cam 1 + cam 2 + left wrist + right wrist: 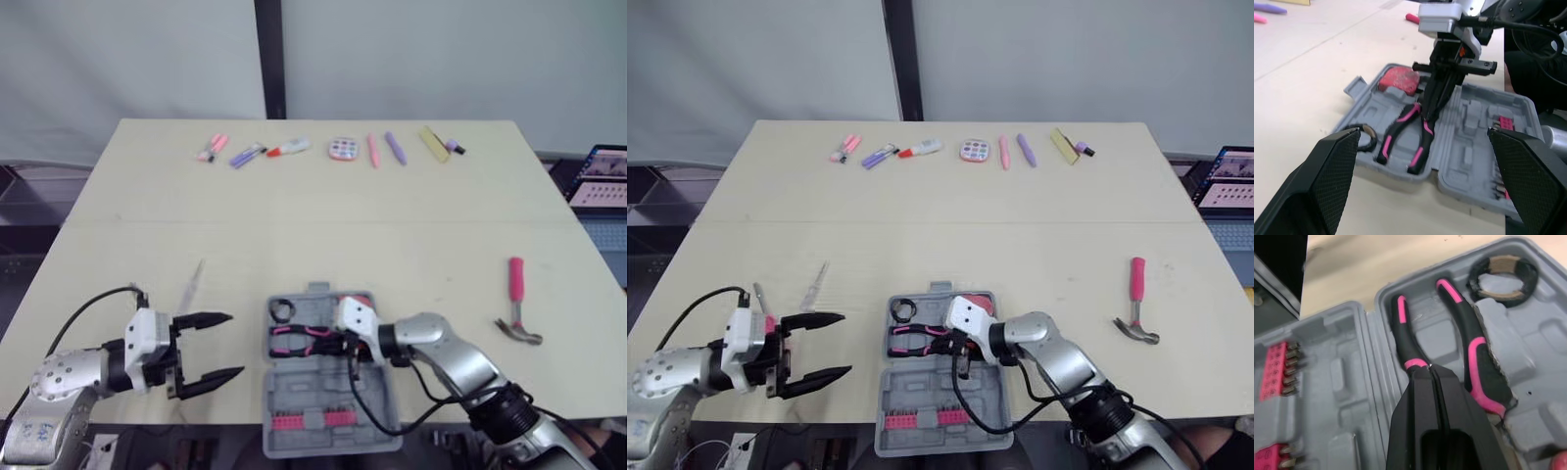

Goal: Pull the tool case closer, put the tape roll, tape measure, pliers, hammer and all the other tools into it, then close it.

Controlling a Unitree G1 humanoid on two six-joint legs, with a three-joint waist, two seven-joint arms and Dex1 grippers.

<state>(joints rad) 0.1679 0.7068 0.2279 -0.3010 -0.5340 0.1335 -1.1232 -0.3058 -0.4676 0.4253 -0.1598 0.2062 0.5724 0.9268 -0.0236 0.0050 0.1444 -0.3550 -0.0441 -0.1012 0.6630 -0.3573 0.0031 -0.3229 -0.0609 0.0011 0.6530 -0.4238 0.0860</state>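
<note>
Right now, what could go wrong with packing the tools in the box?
1. The pliers lie with their handles spread under the shut right fingers; if they aren't seated properly, the tool case may not close.
2. The open left fingers hang close beside the case and might bump it.
3. The hammer lies far off to the right, so it looks like a long reach.

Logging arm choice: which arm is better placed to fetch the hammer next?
Right, probably: the hammer lies right of the tool case, while the open left end effector hovers on its left.
</note>
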